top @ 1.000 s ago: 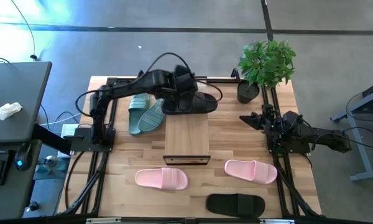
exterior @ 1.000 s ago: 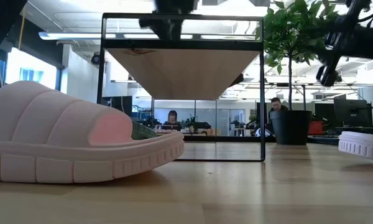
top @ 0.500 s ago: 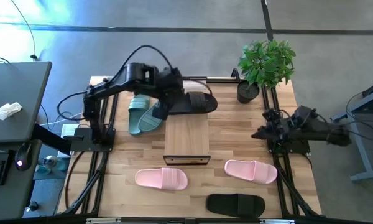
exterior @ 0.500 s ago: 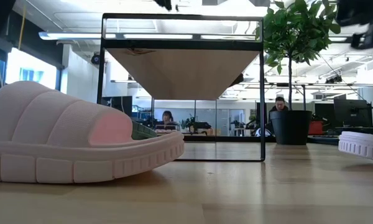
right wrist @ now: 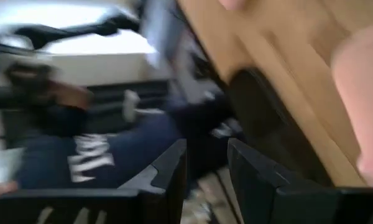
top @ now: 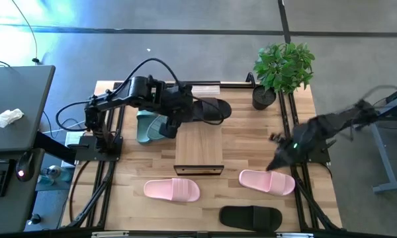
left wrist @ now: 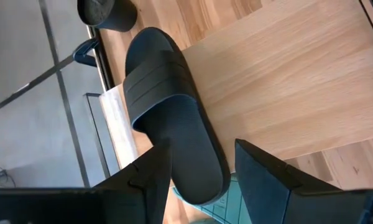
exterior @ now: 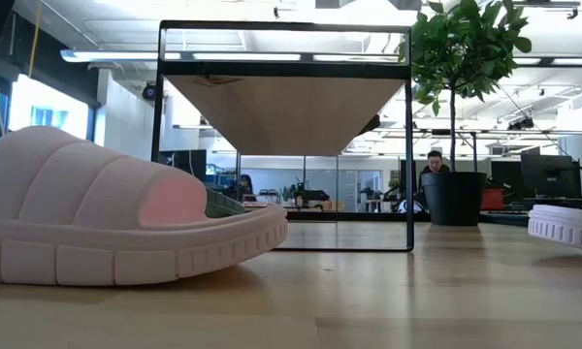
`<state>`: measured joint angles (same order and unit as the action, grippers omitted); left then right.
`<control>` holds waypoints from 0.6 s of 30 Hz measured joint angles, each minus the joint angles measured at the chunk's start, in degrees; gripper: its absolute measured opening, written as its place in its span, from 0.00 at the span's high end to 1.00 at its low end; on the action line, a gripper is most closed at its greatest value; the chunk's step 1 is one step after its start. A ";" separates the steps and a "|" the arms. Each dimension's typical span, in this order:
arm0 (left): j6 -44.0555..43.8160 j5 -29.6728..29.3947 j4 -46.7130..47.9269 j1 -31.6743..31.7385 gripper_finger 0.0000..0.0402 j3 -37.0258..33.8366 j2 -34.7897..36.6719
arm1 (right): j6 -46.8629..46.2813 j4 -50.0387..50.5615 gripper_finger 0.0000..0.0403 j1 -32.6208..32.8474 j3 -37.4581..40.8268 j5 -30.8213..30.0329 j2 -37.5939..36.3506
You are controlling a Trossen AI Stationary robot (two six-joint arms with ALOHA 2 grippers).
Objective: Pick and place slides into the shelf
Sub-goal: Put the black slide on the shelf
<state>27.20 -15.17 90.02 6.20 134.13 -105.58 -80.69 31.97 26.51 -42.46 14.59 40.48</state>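
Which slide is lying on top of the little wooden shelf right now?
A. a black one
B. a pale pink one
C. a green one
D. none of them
A: the black slide lies across the far end of the shelf, and the left wrist view shows it resting on the plank top.

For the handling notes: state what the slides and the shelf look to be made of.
Pink slide: looks like soft matte moulded rubber or foam; thick ribbed strap, blocky grooved sole edge, no shine.
Black slide: likely the same, with a finely textured footbed and ridged strap.
Shelf: pale wood plank top with visible grain; thin black frame, probably painted metal.
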 joint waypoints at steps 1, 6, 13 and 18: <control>-0.04 0.32 0.00 0.02 0.61 0.00 0.00 | -2.16 0.20 0.73 3.22 -0.12 -1.92 2.41; 1.13 4.94 0.00 -0.10 0.61 0.02 0.62 | -19.02 -2.85 0.73 20.81 -0.28 -16.93 12.05; 5.45 9.56 0.00 -1.55 0.61 0.02 0.52 | -42.19 -11.40 0.73 39.17 -0.41 -46.13 24.49; 7.34 9.87 0.00 -2.64 0.61 0.02 0.52 | -48.72 -15.57 0.73 43.79 -0.39 -45.97 32.93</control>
<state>34.53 -5.30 90.02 3.56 134.15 -105.06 -129.41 16.40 70.30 -42.85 -31.38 73.41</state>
